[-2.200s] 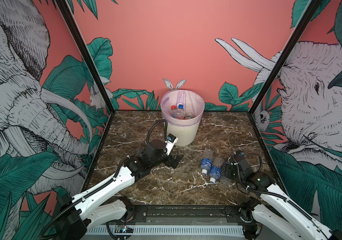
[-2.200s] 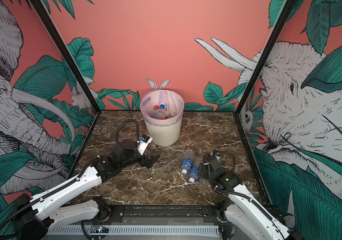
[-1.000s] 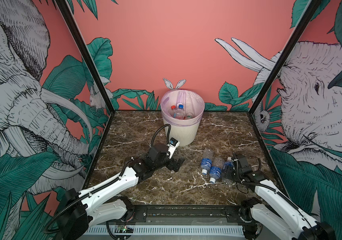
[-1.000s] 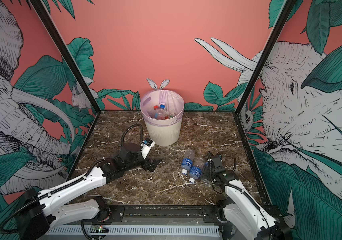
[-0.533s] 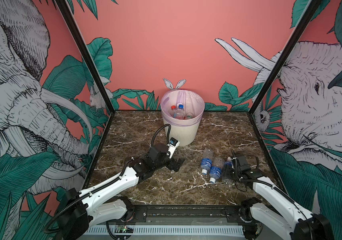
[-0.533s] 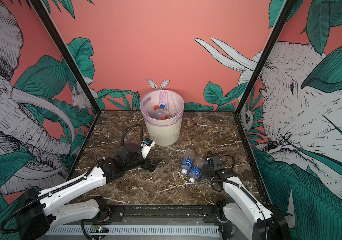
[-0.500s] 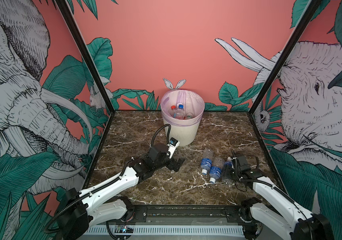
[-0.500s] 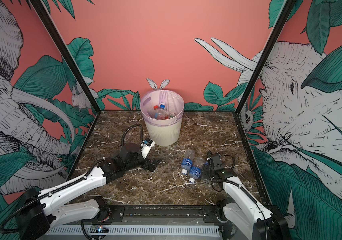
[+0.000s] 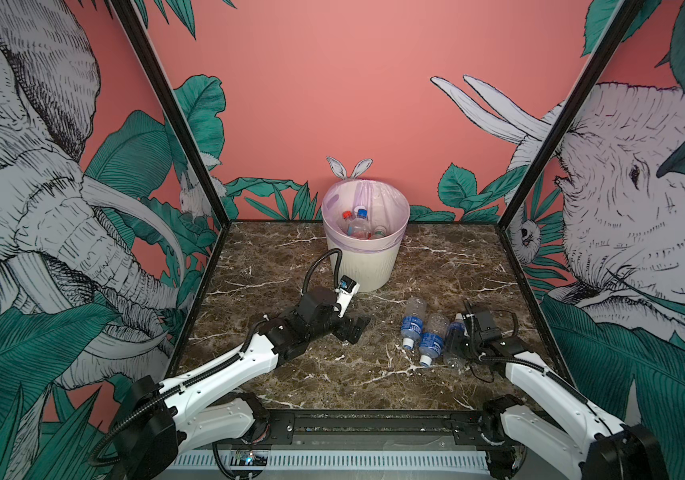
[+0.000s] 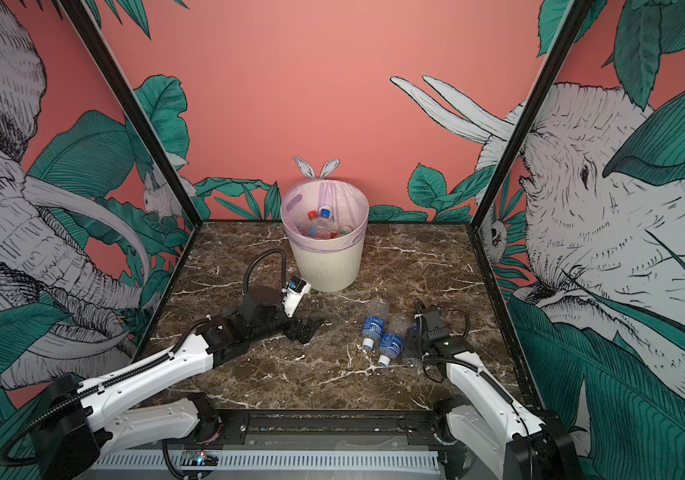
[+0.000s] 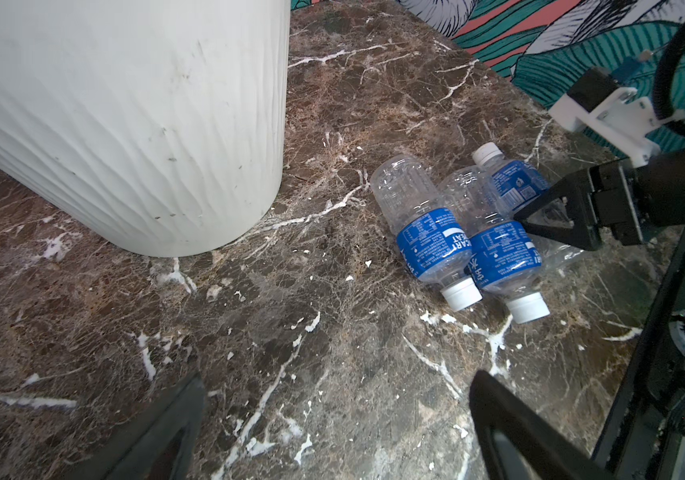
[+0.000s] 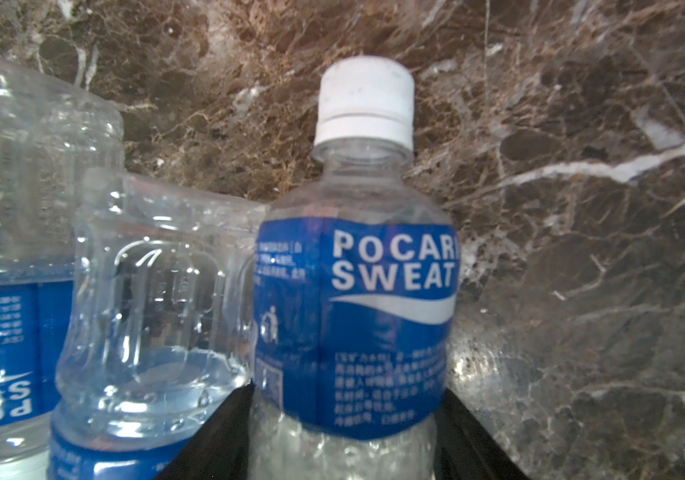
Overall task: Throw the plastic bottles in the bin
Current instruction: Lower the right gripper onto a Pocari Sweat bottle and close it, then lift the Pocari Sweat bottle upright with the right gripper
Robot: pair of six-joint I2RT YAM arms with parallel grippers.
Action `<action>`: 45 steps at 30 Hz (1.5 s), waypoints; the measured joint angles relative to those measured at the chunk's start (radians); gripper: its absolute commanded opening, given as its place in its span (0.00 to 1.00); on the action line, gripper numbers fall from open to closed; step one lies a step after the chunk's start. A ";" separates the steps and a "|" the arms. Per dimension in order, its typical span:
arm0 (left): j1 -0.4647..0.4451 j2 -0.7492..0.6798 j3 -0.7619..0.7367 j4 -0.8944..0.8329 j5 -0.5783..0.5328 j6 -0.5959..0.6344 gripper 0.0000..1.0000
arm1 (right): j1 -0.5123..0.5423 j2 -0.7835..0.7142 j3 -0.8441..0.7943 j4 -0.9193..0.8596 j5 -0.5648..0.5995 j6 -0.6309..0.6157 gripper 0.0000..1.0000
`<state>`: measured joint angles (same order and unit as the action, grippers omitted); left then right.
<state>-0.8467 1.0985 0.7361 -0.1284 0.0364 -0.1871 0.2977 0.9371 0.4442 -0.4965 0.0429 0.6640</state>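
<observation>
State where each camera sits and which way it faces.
Top views: high at the front, looking down toward the back wall; bin, three bottles, both arms show.
Left wrist: on the left arm, facing bin and bottles; its open fingertips, plus right gripper.
Right wrist: on the right arm, close on one bottle between its fingers.
Shared by all: the bottles.

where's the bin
In both top views the bin stands at the back middle of the table, near the pink wall, just beyond the left pincer.

Left gripper (image 9: pixel 355 329): wide jaws, bare brown marble tabletop (image 11: pixel 332 332) between and ahead. Ribbed cream-white plastic bin (image 11: pixel 124 124) blocks ahead-left. Right gripper (image 12: pixel 345 392): white-capped clear plastic bottle (image 12: pixel 374 270) fills the jaws, two blue-labelled bottles (image 11: pixel 432 241) crowd its left-gripper side; opposite side bare.
</observation>
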 measured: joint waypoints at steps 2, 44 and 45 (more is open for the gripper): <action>0.000 0.000 0.000 0.000 0.000 0.000 1.00 | 0.000 -0.003 0.000 0.001 -0.001 0.000 0.61; 0.000 -0.044 -0.064 -0.033 -0.019 -0.022 0.99 | 0.018 -0.314 0.183 -0.114 -0.079 -0.177 0.49; 0.000 -0.048 -0.066 -0.037 -0.020 -0.023 0.99 | 0.026 -0.320 0.190 -0.114 -0.085 -0.182 0.50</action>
<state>-0.8467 1.0508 0.6701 -0.1650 0.0166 -0.2100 0.3233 0.6174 0.6342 -0.6106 -0.0418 0.4816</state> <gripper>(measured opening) 0.987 0.497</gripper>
